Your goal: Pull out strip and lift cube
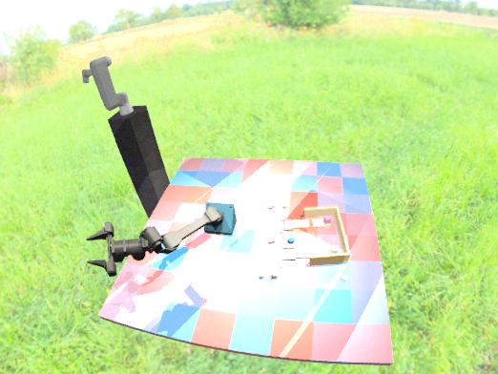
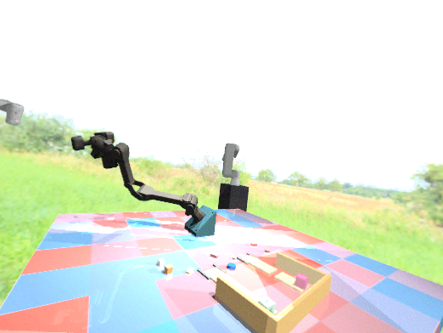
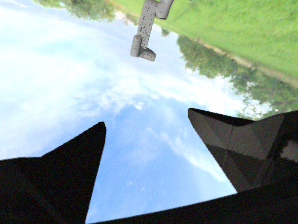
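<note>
While reaching off-table, tool [image 1: 99, 249] agape, empty.

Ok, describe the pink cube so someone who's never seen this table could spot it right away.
Find the tan three-walled wooden frame on the patchwork table. The pink cube sits inside it on a pale strip, near the far corner. It is the only pink block; the other one inside the frame is whitish.

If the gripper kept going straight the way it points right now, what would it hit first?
Probably nothing. The open gripper points off the table edge, away from the tan frame and strips. The wrist view shows only sky between its fingers; the grey camera arm sits above that line, depth unclear.
</note>
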You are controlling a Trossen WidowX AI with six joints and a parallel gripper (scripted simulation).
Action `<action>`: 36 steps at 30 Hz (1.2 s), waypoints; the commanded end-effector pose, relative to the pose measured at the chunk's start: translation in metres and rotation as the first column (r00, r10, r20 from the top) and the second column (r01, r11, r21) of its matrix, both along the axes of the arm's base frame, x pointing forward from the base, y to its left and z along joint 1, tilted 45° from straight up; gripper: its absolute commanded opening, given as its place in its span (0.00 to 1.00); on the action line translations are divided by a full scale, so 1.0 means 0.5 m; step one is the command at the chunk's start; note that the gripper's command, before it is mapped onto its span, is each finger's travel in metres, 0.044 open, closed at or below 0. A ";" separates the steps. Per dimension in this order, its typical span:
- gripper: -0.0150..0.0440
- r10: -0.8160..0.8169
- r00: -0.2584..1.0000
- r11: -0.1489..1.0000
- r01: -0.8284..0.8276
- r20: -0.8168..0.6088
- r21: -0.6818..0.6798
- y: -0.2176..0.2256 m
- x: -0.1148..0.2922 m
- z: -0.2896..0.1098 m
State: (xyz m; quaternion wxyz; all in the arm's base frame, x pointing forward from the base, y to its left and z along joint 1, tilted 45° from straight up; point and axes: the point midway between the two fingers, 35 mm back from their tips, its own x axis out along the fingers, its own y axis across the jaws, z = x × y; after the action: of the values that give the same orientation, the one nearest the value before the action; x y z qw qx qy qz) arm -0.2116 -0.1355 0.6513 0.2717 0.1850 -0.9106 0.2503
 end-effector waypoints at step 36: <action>0.93 -0.299 0.261 0.912 -0.206 -0.918 -0.356 0.531 0.734 -0.017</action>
State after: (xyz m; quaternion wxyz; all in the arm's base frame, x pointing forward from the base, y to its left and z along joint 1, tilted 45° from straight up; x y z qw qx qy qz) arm 0.1089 0.0984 0.6720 0.7530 0.2273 -0.5536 0.2735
